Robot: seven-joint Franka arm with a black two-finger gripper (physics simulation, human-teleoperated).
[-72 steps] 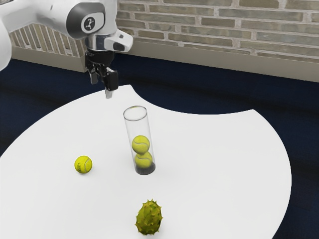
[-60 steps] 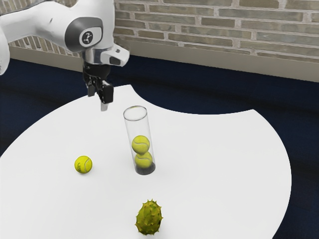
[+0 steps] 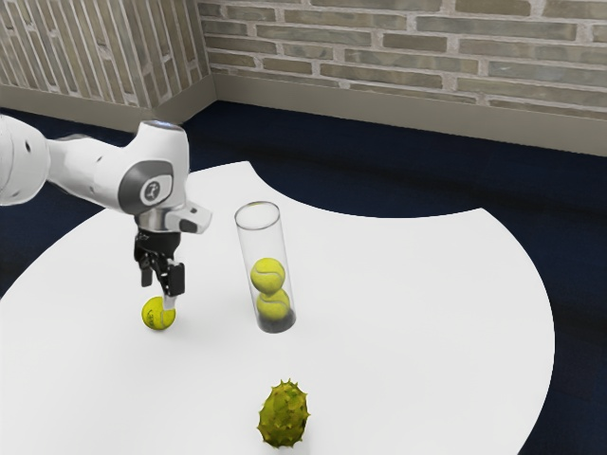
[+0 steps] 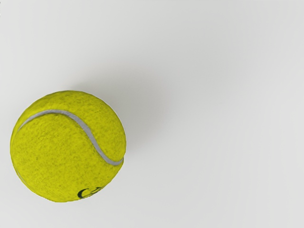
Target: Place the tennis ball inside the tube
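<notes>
My gripper [image 3: 158, 292] is low over the loose tennis ball [image 3: 155, 317], its fingers apart, the nearer fingertip overlapping the ball's upper edge in the exterior view. The ball rests on the white table and does not look gripped. In the wrist view the same tennis ball [image 4: 66, 147] appears large, with a curved grey seam and a bit of dark lettering. A clear tube [image 3: 248, 248] stands upright on its dark base, toward the exterior view's right from the ball, with two tennis balls [image 3: 268, 277] stacked inside and its top rim uncovered.
A spiky green fruit [image 3: 284, 415] lies on the white table [image 3: 408, 313], nearer the exterior camera than the tube. The table's curved edge has a concave cut-out on its far side, and a brick wall [image 3: 398, 47] rises beyond the dark floor.
My arm has come down and toward the exterior view's left, bringing the gripper from above the table's far part to just over the loose ball. The balls, tube and fruit have stayed put.
</notes>
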